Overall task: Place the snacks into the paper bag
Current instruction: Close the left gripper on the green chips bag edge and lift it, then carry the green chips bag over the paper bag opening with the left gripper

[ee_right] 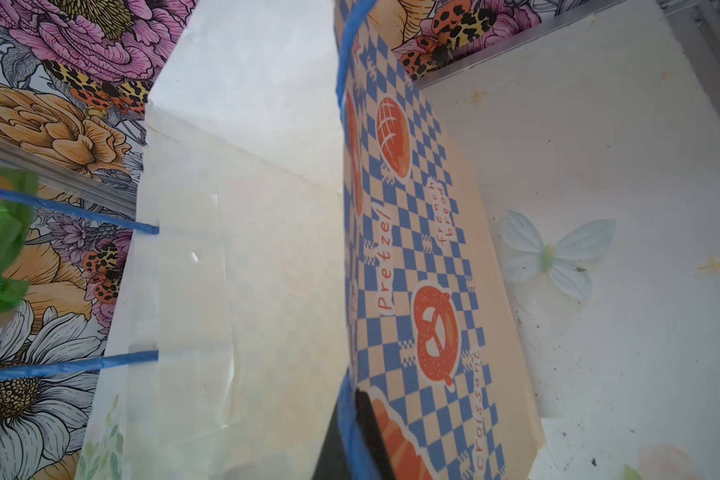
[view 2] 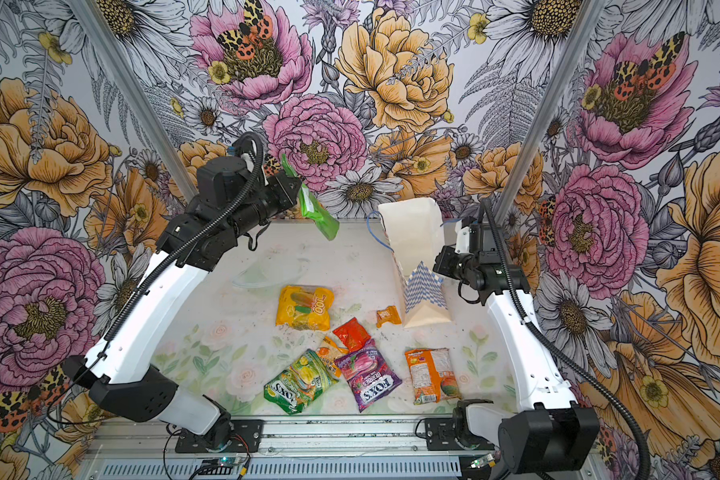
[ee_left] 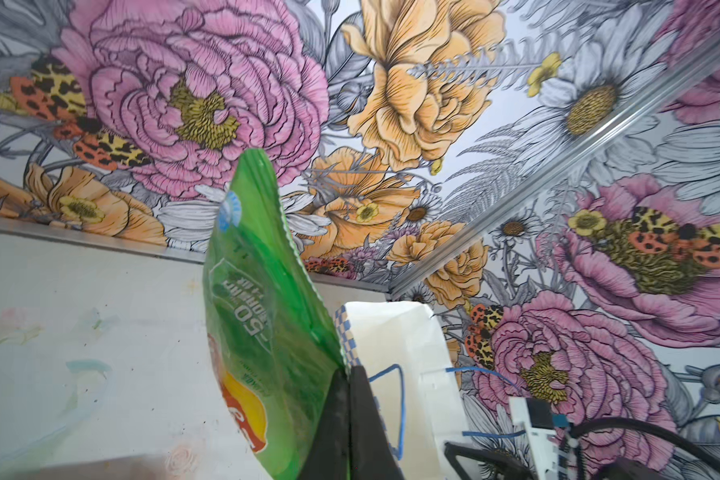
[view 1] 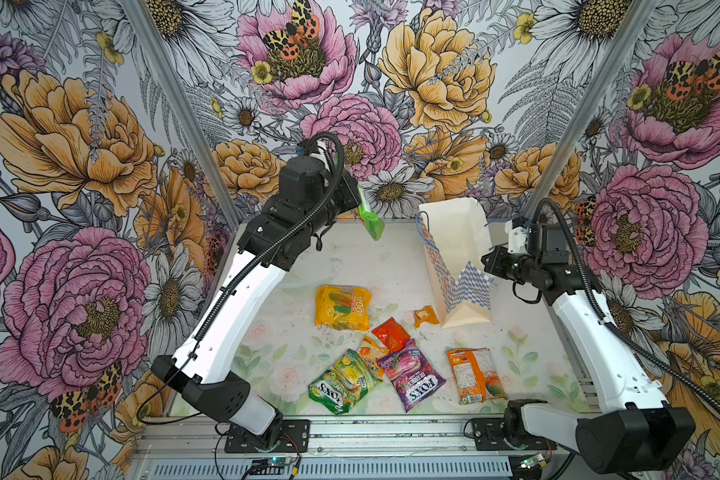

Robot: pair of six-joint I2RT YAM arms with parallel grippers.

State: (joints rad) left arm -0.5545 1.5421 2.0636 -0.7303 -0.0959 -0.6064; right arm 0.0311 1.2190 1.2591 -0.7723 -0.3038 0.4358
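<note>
Dangling from the left pincer [ee_left: 348, 376], the green packet [view 1: 371, 220] hangs high over the tabletop [view 1: 308, 257], off to the left of the paper bag [view 1: 454, 237] and not yet above its mouth. The pincer is clamped tight on one edge of the packet, and the rest droops freely below. It looks light and puffy, made of glossy film that I'd expect to be slippery, so a flat edge seal seems the safest place to pinch; squeezing the belly would likely let it squirm out.

The bag stands upright toward the back right. The right pincer [ee_right: 352, 411] is closed on its checkered wall at the rim, beside a blue cord handle, and holds the mouth open. Thin paper like that should crease or tip easily, so a steadying hold at the rim makes sense.

The yellow packet [view 1: 341, 307], the purple packet [view 1: 412, 374] and the others lie flat in front of the bag, a few of them overlapping.
</note>
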